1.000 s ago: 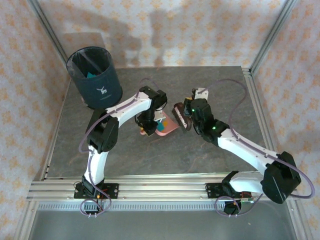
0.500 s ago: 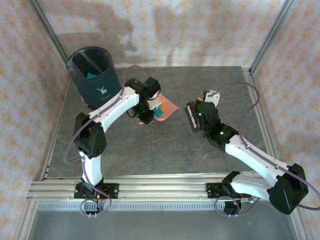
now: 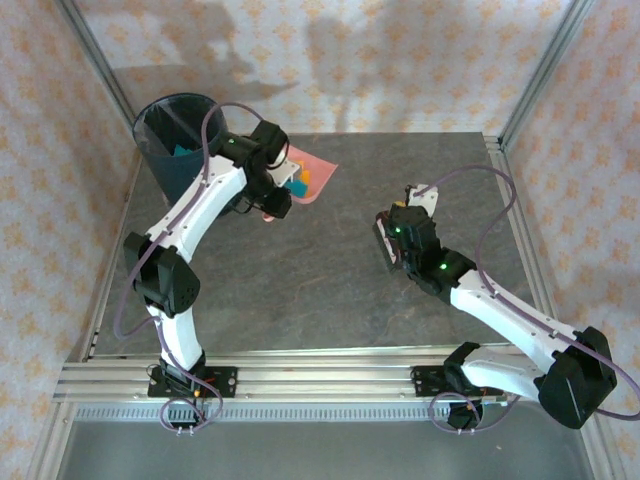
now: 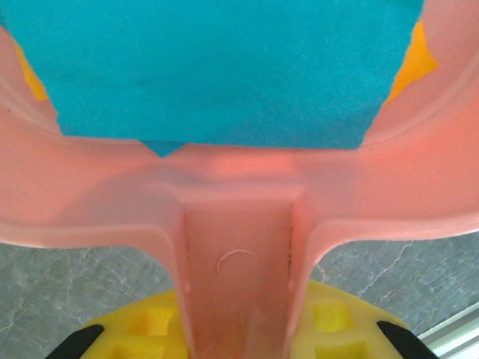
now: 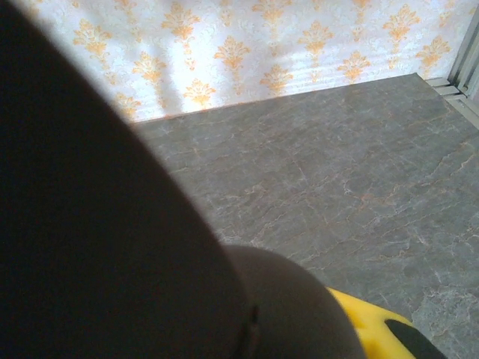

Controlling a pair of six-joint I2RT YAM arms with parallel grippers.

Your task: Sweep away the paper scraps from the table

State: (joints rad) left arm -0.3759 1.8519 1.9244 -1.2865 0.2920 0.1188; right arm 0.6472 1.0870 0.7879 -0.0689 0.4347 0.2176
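Swinging back from mid-table, the left gripper, clamped on the dustpan handle, now holds the paper scraps beside the bin at the table far left. Tipping looks next. The right gripper stays pinched on the brush.

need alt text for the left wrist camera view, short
A pink dustpan seen close up from its handle, which the left gripper is shut on, carries paper scraps: a large teal one and yellow-orange bits at both sides. The grey stone-patterned table shows below.
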